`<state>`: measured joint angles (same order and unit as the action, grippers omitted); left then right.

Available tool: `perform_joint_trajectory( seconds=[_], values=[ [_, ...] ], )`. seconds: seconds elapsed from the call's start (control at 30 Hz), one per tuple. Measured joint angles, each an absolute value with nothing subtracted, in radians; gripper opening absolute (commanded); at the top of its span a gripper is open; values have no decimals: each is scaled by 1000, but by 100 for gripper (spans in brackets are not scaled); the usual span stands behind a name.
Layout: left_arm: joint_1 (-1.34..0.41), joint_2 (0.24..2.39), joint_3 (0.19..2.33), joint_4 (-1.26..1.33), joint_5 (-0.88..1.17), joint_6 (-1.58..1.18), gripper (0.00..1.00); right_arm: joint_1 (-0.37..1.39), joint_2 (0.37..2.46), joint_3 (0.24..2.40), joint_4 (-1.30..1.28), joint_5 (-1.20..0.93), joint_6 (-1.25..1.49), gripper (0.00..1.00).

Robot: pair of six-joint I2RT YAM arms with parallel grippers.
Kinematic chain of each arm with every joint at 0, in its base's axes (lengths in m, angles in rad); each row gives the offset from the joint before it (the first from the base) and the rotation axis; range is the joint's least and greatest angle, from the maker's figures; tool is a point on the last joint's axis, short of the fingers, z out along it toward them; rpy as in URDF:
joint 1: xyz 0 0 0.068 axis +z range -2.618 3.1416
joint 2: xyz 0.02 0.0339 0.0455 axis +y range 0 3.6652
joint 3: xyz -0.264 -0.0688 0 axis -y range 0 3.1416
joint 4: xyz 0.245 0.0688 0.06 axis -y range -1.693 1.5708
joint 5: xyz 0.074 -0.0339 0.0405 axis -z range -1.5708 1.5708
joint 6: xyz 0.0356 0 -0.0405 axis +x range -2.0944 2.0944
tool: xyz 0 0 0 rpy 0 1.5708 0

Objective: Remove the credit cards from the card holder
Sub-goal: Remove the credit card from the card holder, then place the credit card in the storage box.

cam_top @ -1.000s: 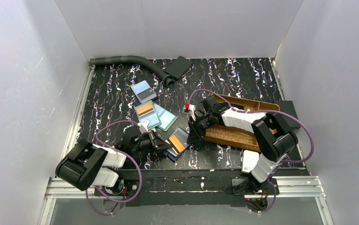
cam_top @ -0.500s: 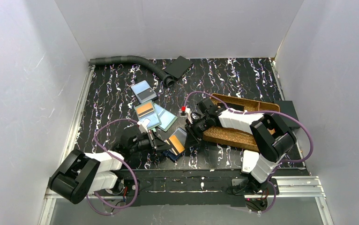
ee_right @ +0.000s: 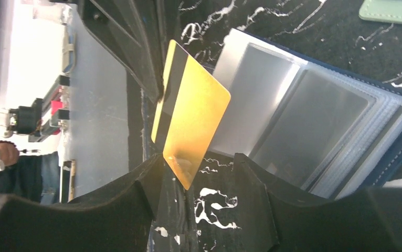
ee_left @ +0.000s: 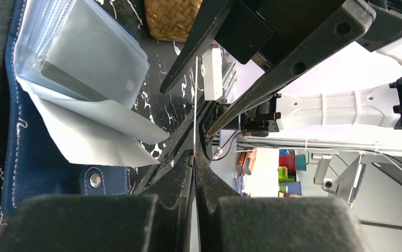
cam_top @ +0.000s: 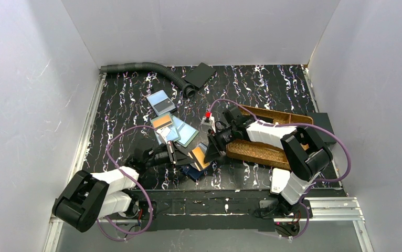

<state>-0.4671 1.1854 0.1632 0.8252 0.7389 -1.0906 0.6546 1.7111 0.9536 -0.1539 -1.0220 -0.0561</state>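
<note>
The left hand (ee_left: 194, 157) is pinched tight on one end of the orange card (ee_right: 193, 126), so the card stands on edge, up off the table (cam_top: 272, 84) and fully out of the card holder (ee_right: 314, 121). The card has a black stripe down one long side. The right hand (ee_right: 199, 168) is at the card's other end with its fingers spread fairly wide, one on each side of the corner, not clamping anything. It's hard to say if one finger is brushing the card or not. The card holder lies open on the table right below the two hands, near the front edge, with its clear sleeve pages fanned up, and a grey-looking card (ee_left: 83, 63) shows through the top sleeve. Just behind it to the left is an open green card holder with light blue insides and an orange card in it. Another open card holder, light blue with a grey card in it, sits on its own a bit further back. The brown woven tray (cam_top: 259, 153) is off to the right under the right arm. A grey hose (cam_top: 146, 67) and a flat black rectangle (cam_top: 199, 75) are by the back wall.
</note>
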Motion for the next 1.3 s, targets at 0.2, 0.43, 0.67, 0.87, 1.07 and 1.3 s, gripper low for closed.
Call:
perform_joint_trajectory(
  seconds=[0.2,0.43,0.67,0.87,1.07,1.3],
  values=[
    [-470,1186,176,823,751,-1081,0,643,1711,949,-53,-1105,62,34],
    [-475,1188,189,819,767,-1070,13,629,1710,938,24,-1160,153,1],
    [-475,1155,192,800,744,-1065,43,617,1705,953,-54,-1172,61,1],
    [-450,965,190,726,677,-1021,88,570,1653,1081,-397,-1069,-302,1],
    [-415,759,165,647,562,-1009,98,518,1467,1111,-577,-886,-536,1],
    [-403,773,161,603,561,-1010,98,466,1302,1211,-754,-578,-724,1]
  ],
)
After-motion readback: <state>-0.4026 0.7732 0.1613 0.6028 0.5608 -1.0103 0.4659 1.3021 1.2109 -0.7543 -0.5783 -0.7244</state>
